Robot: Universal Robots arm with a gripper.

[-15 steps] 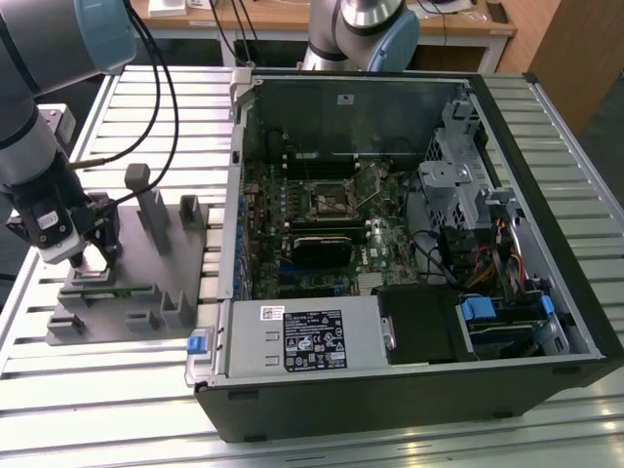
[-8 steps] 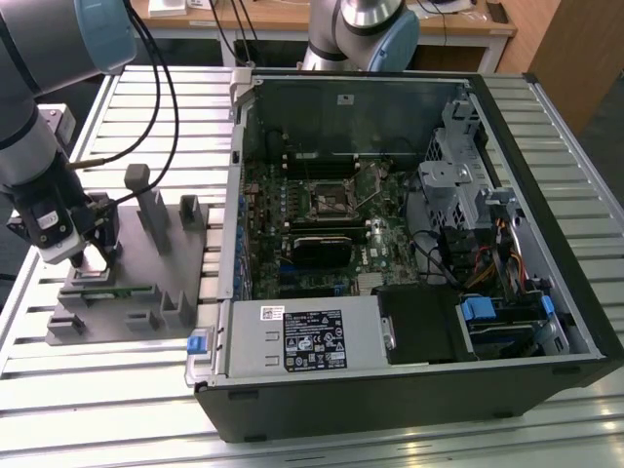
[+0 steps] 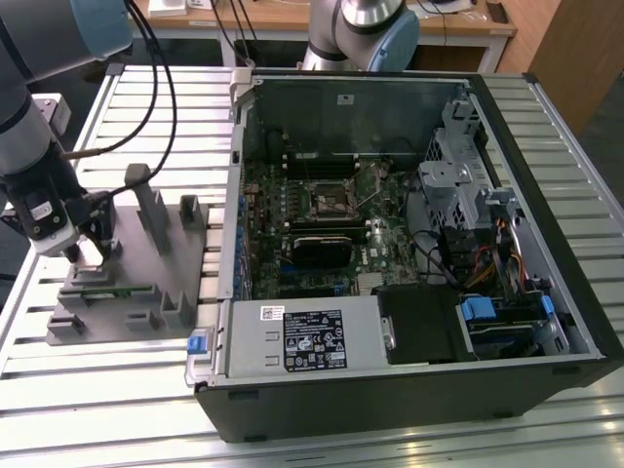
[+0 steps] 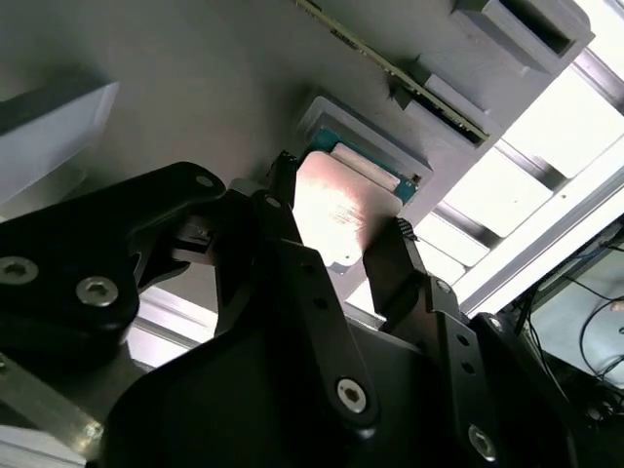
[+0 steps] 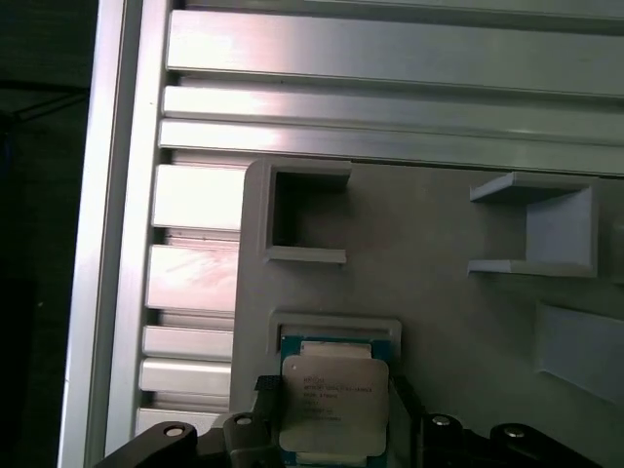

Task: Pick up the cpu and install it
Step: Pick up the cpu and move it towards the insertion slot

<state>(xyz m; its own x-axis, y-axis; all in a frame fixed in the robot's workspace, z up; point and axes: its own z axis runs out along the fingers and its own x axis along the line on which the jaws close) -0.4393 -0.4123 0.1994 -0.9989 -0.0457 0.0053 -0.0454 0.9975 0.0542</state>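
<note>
Silver-topped cpu (image 5: 334,405) sits in a grey fixture (image 5: 439,322) on the slatted tabletop (image 5: 390,58), jaws clenched on its opposite edges.

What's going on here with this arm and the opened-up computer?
The robot arm's gripper is down at the cpu, a small silver-topped chip that lies flat in its recess on the grey holder on the slatted table. The chip has not been lifted out yet. Next to the holder, on the exterior view's right, the computer case lies open with the motherboard socket exposed.
</note>
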